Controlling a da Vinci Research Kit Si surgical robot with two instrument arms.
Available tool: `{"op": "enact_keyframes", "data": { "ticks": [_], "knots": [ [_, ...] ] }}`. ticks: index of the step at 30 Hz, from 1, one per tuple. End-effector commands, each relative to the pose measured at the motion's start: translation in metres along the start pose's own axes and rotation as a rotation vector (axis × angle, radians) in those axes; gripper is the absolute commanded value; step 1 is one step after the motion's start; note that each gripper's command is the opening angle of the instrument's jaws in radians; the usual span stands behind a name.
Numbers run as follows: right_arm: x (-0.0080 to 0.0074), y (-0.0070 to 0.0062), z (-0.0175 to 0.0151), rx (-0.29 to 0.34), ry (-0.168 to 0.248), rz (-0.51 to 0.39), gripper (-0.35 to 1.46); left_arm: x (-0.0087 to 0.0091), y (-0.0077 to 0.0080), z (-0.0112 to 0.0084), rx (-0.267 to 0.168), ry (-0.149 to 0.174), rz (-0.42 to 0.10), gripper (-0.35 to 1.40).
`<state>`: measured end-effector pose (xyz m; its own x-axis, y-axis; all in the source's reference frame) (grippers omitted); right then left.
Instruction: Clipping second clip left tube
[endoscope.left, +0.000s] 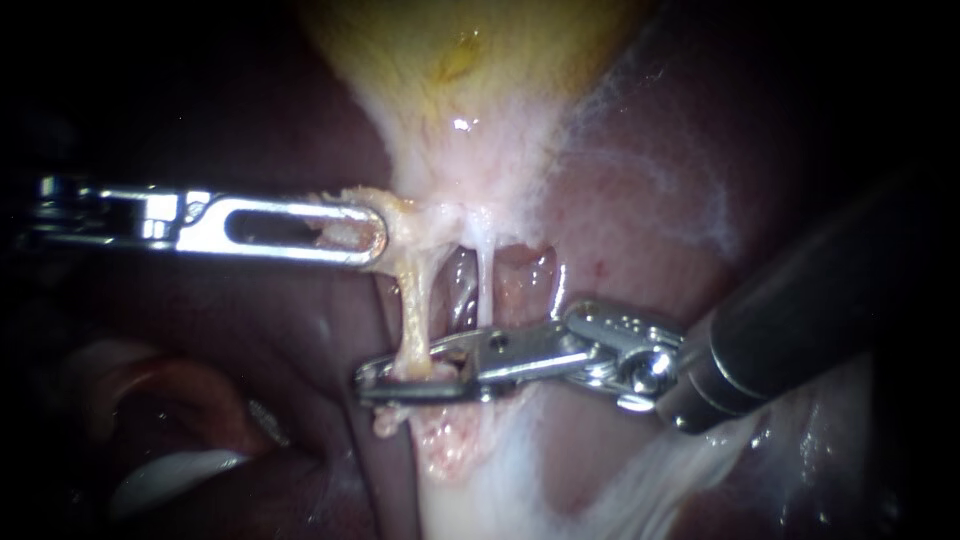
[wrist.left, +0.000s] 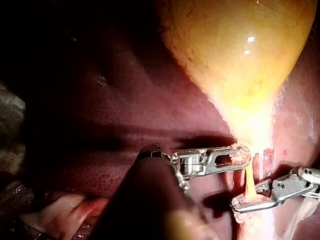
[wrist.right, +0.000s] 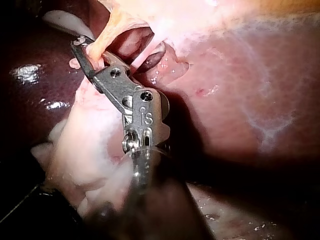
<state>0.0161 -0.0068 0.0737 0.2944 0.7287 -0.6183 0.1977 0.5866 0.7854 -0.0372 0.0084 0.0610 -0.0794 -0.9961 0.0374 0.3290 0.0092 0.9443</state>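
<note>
Below the gallbladder (endoscope.left: 470, 60), left instrument (endoscope.left: 372, 232) jaws pinch tissue (endoscope.left: 412, 215); right instrument (endoscope.left: 400, 378) jaws clamp the left tube (endoscope.left: 412, 300).

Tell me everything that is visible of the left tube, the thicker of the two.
The left tube is a pale yellowish, moist-looking strand, thicker than the thin white right tube beside it. It runs stretched from the whitish tissue under the gallbladder down in front of the liver. The left instrument's pincer grips that tissue at its upper end; the right instrument's pincer is shut on it near its lower end.
</note>
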Motion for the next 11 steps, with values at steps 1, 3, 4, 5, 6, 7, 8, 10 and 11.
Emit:
{"op": "enact_keyframes", "data": {
  "ticks": [1, 3, 4, 5, 6, 7, 8, 10, 11],
  "knots": [
    [0.0000, 0.0000, 0.0000, 0.002, -0.001, -0.001, -0.35, 0.0000, 0.0000, 0.0000, 0.000, 0.000, 0.000, -0.35],
    [0.0000, 0.0000, 0.0000, 0.002, -0.001, -0.001, -0.35, 0.0000, 0.0000, 0.0000, 0.000, 0.000, 0.000, -0.35],
    [0.0000, 0.0000, 0.0000, 0.002, -0.001, -0.001, -0.35, 0.0000, 0.0000, 0.0000, 0.000, 0.000, 0.000, -0.35],
    [0.0000, 0.0000, 0.0000, 0.000, 0.000, -0.001, -0.35, 0.0000, 0.0000, 0.0000, 0.000, 0.000, 0.000, -0.35],
    [0.0000, 0.0000, 0.0000, -0.001, 0.000, -0.001, -0.35, 0.0000, 0.0000, 0.0000, 0.000, 0.000, 0.000, -0.35],
    [0.0000, 0.0000, 0.0000, 0.000, 0.000, -0.001, -0.35, 0.0000, 0.0000, 0.0000, 0.000, 0.000, 0.000, -0.35],
    [0.0000, 0.0000, 0.0000, 0.000, 0.000, -0.001, -0.35, 0.0000, 0.0000, 0.0000, 0.000, 0.000, 0.000, -0.35],
    [0.0000, 0.0000, -0.0001, -0.001, 0.000, -0.001, -0.35, 0.0000, 0.0000, -0.0001, 0.000, 0.000, 0.000, -0.35],
    [0.0000, 0.0001, -0.0001, -0.001, 0.000, -0.001, -0.35, 0.0000, 0.0000, 0.0000, 0.000, 0.000, 0.000, -0.35]
  ]
}}
